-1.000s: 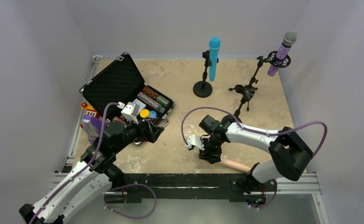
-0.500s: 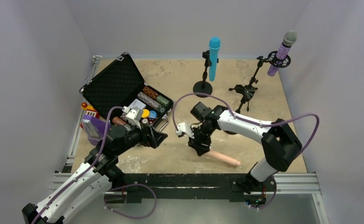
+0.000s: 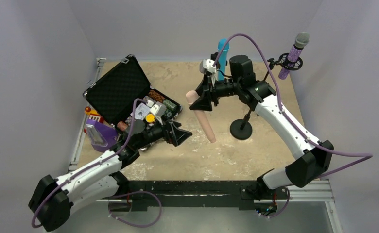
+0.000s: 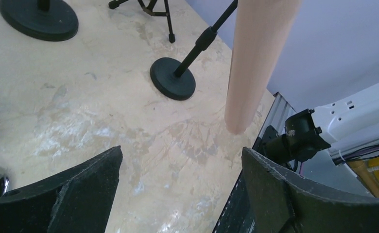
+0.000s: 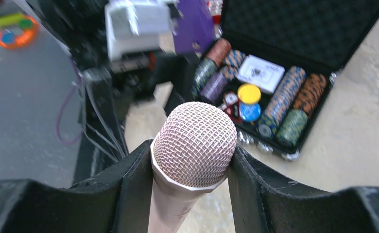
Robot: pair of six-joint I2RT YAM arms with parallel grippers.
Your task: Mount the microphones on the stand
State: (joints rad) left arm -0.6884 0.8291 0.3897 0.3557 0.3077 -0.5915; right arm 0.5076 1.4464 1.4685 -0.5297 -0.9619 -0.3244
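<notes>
The tan tabletop [image 3: 187, 162] has pale scuffs, with plain grey walls [image 3: 32, 58] around it. The right pincer [image 3: 200, 103] grips the peach-pink microphone [image 3: 206, 124] under its head, up in the air, tail down. The left pincer [image 3: 181, 133] gapes wide near its tail, holding nothing.

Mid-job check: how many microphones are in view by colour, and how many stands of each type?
Glittery purple microphone with grey mesh head: 1
Bright-blue stick microphone: 1
Peach-pink stick microphone: 1
Black round-base stands: 2
Black tripod stand: 1
Total: 6
</notes>
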